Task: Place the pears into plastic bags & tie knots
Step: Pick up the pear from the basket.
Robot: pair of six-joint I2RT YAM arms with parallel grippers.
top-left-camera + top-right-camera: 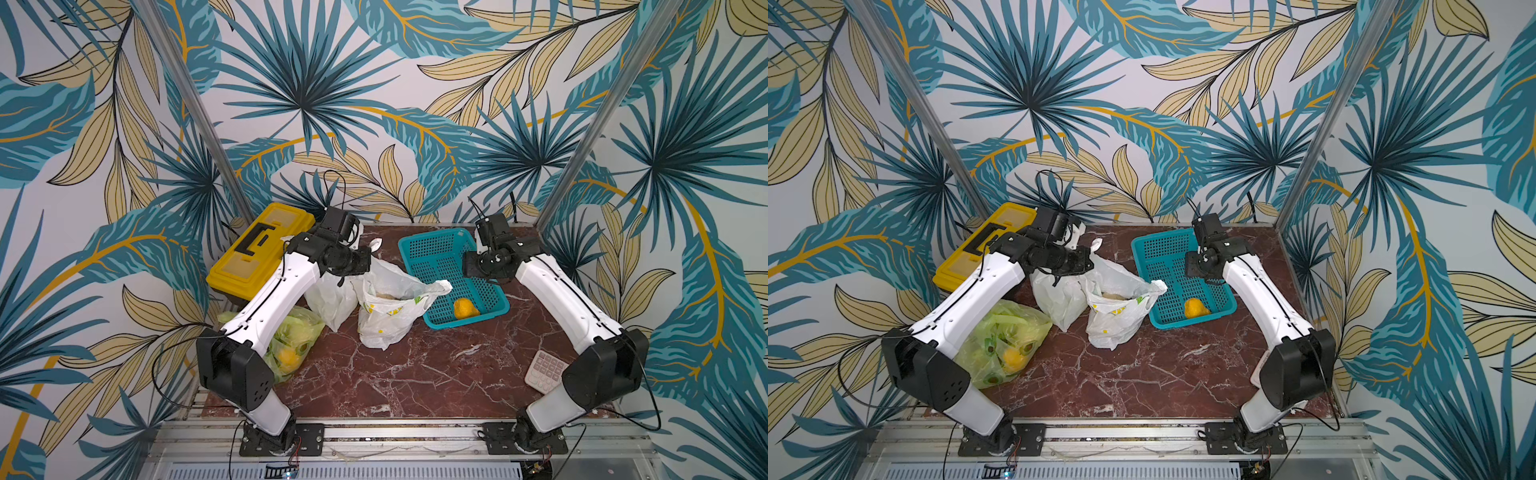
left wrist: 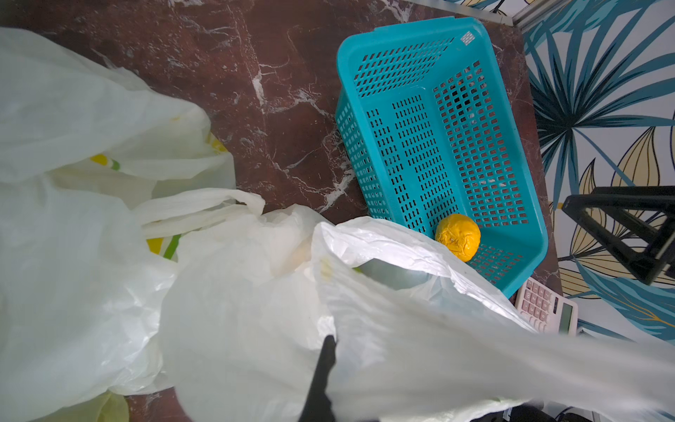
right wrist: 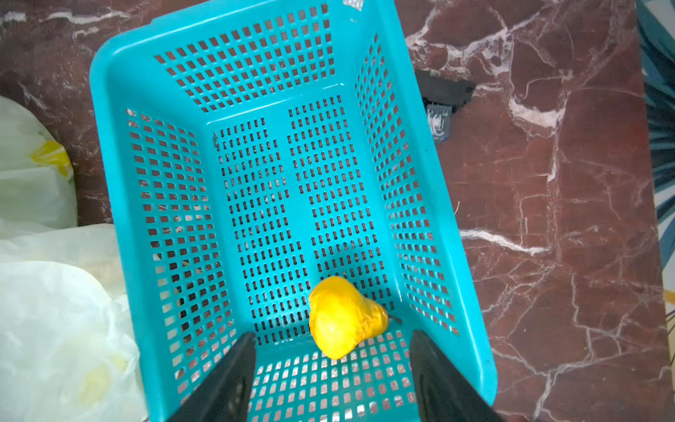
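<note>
Presently, left gripper (image 2: 326, 352) clamped on lemon bag (image 1: 386, 328) rim, centre; right gripper (image 3: 334, 369) spread wide, empty, above orange pear (image 3: 343, 318) in basket's (image 3: 107, 120) near end, right; yellow pear (image 1: 1011, 358) inside green bag (image 1: 1017, 320), near left.

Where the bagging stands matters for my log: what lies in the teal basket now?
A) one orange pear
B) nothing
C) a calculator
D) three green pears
A: a single orange pear lies on the floor of the teal basket, near one end wall, with nothing else inside.
</note>
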